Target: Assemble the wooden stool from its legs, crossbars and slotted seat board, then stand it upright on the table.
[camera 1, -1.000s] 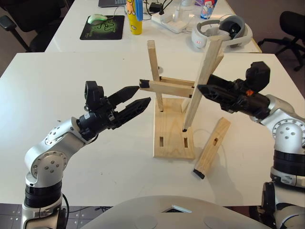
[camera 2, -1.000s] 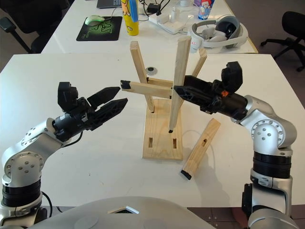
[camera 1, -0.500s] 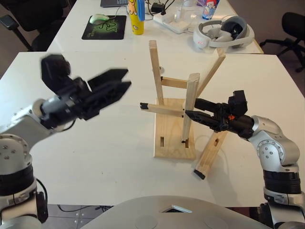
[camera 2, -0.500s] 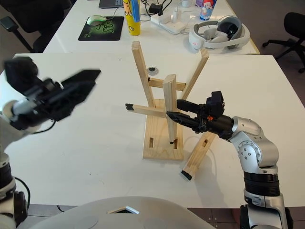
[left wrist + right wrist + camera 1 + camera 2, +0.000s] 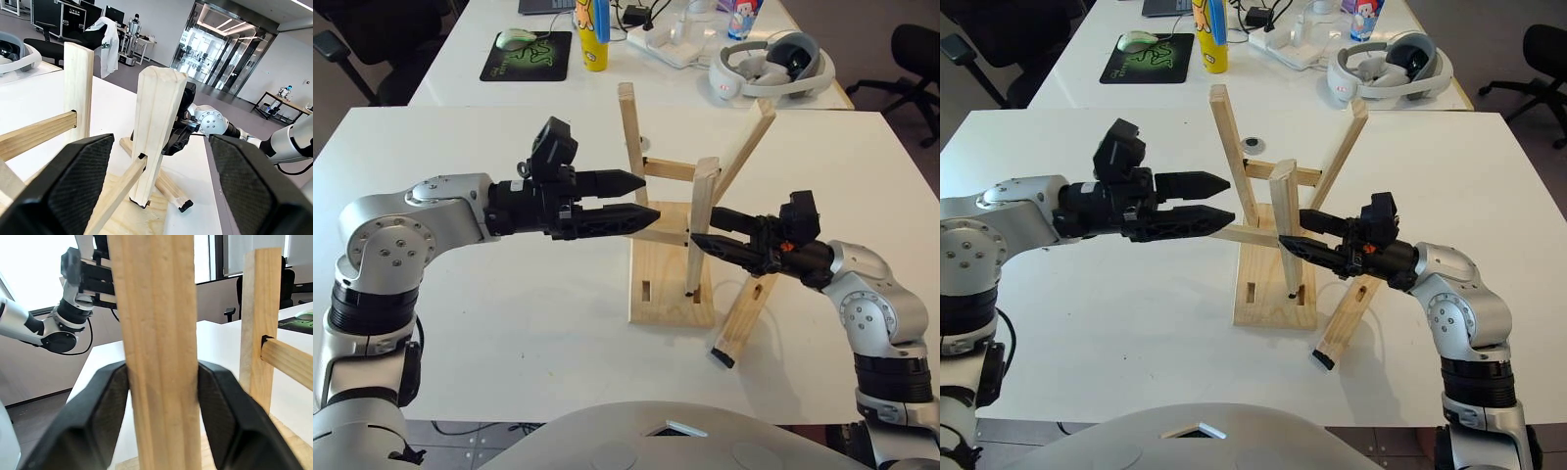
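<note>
The left end effector [image 5: 651,199], fingers [image 5: 617,180] apart, has swung back over the pale wooden crossbar [image 5: 1244,235] while the right end effector [image 5: 703,227] stays clamped on the upright wooden leg [image 5: 695,266] beside its slot in the flat seat board [image 5: 671,305], readying the joint's seating.

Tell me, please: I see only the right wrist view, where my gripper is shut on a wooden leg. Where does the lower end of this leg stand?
Observer: The held leg stands with its foot at a slot of the seat board. It is not yet inside.
Operator: Is any part lying loose?
Observer: Yes. A loose leg lies flat on the table, beside the board on the robot's right.
Operator: And the other arm?
Observer: The left gripper is open, at the free end of the crossbar that joins your leg.
</note>
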`<state>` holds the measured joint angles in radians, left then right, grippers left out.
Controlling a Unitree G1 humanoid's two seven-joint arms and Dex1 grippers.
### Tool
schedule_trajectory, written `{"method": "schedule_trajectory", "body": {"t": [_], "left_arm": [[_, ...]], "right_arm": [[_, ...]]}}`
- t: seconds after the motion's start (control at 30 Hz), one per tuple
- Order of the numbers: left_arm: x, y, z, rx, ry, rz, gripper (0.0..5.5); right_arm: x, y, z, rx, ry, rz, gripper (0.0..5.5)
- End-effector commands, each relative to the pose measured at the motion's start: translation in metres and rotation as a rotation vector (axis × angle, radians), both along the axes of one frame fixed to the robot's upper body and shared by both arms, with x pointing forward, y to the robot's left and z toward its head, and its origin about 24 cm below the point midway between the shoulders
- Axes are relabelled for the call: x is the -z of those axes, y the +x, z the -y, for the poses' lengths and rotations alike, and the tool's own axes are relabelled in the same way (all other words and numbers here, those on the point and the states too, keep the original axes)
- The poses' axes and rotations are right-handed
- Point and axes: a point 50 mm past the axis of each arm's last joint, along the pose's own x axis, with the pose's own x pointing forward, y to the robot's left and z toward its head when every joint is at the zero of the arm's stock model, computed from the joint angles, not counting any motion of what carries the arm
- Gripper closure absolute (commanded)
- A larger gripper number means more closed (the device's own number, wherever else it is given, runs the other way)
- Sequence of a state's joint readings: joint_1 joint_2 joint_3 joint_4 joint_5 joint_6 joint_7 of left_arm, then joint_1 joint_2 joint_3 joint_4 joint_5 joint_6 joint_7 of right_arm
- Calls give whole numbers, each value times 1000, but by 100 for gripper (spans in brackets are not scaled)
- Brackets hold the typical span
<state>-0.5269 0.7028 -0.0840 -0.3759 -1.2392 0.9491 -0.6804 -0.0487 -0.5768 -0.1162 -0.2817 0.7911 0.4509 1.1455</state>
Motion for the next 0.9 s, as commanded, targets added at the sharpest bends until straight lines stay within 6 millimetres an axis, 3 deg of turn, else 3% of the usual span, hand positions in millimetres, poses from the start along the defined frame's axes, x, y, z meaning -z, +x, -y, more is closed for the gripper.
{"method": "schedule_trajectory", "body": {"t": [0.03,0.57,0.9], "left_arm": [[-16,-1,16,95,-38,66,191],[-21,-6,54,192,-84,96,191],[-34,-11,58,179,-128,136,191]], "right_arm": [[1,1,0,-14,-45,-1,341],[-5,4,12,-106,-156,6,344],[-21,8,22,-264,-271,7,345]]}}
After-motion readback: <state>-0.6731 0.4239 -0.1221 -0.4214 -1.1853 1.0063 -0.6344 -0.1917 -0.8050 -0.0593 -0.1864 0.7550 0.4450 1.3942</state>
